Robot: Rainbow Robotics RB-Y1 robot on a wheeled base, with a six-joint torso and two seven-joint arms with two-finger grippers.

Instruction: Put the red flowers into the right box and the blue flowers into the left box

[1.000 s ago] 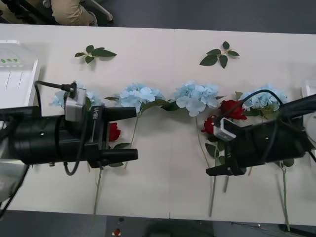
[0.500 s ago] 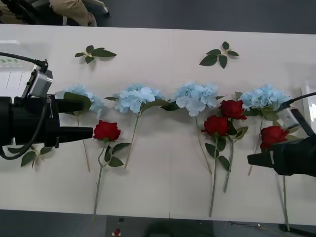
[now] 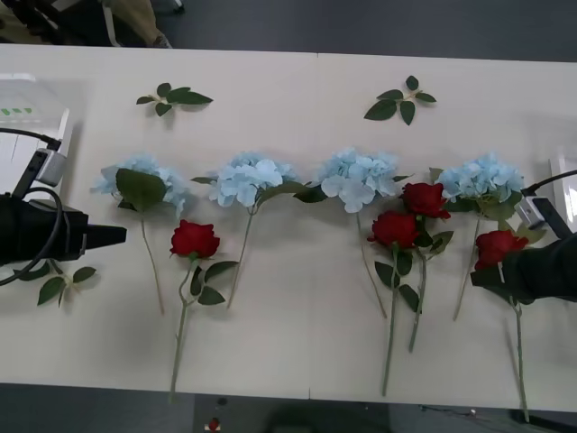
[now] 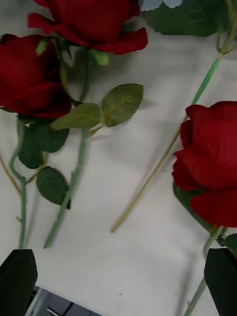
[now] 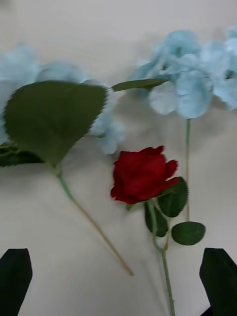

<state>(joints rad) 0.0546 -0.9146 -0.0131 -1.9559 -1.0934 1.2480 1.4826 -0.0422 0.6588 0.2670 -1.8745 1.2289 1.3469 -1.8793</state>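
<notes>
Thin green stems run from the white table's (image 3: 297, 343) near edge away to velvety red flowers (image 3: 196, 239), then puffy pale blue flowers (image 3: 254, 176) in a row beyond. The left gripper (image 5: 116, 279) and right gripper (image 4: 121, 276) hover, black fingers spread wide, holding nothing. The ridged white left box (image 3: 27, 126) sits far left.

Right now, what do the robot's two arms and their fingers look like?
Both arms are black. The left gripper carries a small grey box with a looping black cable; the right gripper has a similar grey block and cable. Each gripper's fingers are black.
</notes>
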